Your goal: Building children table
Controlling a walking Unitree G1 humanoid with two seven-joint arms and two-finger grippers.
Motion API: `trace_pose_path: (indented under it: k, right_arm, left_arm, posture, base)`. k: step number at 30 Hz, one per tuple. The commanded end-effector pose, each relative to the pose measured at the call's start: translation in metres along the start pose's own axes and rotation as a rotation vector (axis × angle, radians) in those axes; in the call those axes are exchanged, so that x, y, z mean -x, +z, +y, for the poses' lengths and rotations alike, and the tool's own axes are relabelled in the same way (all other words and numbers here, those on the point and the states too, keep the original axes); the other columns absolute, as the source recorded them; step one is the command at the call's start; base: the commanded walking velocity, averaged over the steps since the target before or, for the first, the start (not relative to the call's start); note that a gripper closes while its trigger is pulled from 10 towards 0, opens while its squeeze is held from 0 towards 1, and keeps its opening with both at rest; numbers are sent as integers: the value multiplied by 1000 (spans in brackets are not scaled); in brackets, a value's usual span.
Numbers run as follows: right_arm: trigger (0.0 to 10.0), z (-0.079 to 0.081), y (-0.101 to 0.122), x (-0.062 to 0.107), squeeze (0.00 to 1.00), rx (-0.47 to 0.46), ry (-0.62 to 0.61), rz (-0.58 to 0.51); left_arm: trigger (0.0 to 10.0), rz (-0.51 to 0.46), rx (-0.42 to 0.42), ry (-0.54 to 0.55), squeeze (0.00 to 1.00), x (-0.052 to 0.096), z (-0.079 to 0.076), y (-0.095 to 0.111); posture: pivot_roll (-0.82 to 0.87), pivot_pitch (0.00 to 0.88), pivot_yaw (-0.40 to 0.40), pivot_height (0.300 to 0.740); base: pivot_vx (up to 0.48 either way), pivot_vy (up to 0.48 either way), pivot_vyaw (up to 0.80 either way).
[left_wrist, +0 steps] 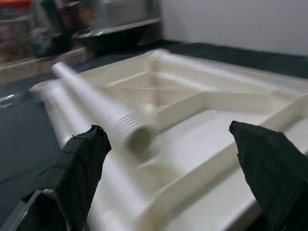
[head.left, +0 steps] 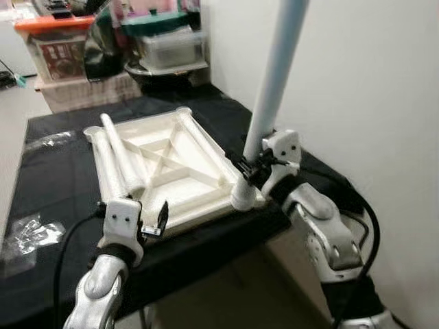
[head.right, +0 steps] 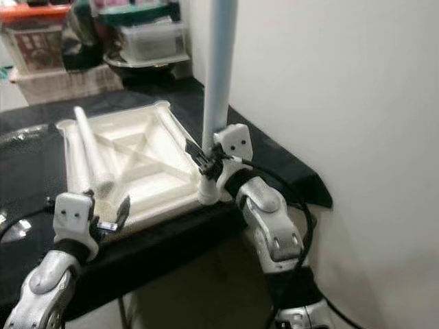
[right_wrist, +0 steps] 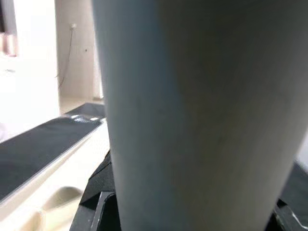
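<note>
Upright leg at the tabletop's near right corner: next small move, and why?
Probably lower it to the corner socket. The right end effector grips the upright leg just above the tabletop corner; it looks slightly tilted, not yet seated. The left end effector is open near two loose legs.

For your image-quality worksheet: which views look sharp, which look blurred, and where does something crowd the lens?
Left eye view: fairly sharp, evenly lit, upside-down tabletop clear on the black cloth. Left wrist view: loose leg smeared, its threaded end soft, left gripper fingertips dark at the edges. Right wrist view: upright leg right against the lens, featureless, room behind overexposed.
</note>
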State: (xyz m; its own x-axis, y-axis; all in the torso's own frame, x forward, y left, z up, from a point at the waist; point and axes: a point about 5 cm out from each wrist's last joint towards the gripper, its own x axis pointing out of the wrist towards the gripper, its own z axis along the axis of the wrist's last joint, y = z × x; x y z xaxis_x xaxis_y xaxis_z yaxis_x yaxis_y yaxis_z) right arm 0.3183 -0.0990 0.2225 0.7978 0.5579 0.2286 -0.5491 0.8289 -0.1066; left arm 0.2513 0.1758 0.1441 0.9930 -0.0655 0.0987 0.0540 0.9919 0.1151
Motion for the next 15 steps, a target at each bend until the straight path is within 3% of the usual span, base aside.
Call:
trace_pose_path:
  k: [1,12,15]
  right_arm:
    - [10000,6,3,-3,0,6,26,-17]
    - [10000,7,3,-3,0,5,22,-21]
    - [10000,7,3,-3,0,4,20,-22]
  left_arm:
    - [10000,1,-19,12,0,1,3,0]
    - [10000,-10,-41,-13,0,0,0,0]
    - [10000,-7,-45,-19,0,0,-1,0]
  posture:
    - [4,0,-30,740]
    - [1,0,-27,740]
    - [1,0,-27,740]
  base:
    - [0,0,0]
    - [0,0,0]
    - [0,-407,0]
